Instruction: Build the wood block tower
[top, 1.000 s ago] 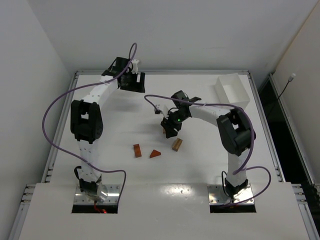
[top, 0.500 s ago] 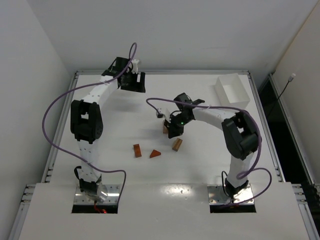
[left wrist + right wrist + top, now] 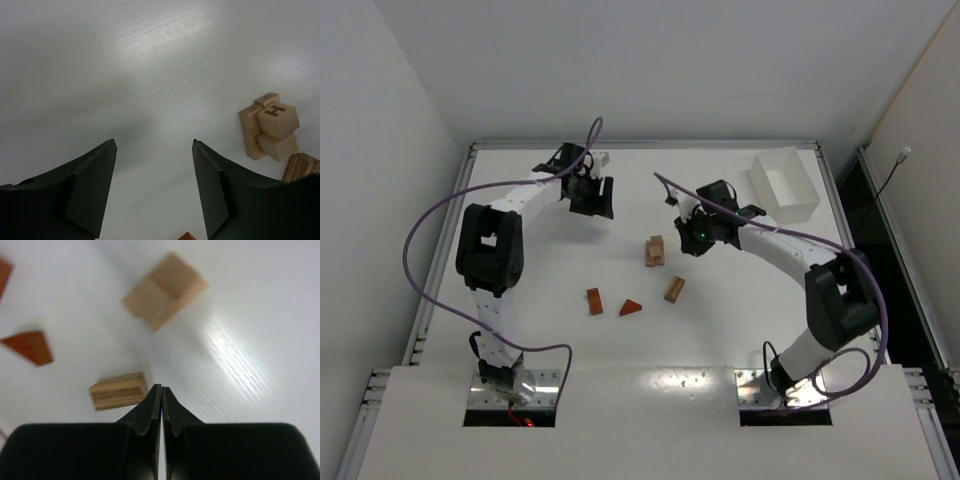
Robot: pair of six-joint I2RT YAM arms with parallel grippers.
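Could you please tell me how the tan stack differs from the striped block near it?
The tan stack is several pale pieces piled together; the striped block is one piece lying alone on the table. The stack's wood is plain, one face showing an H; the block has darker grain lines. Both are wooden and sit unheld.

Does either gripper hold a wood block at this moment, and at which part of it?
Nothing is held. The right gripper is shut on nothing, and the left gripper is open with nothing inside it.
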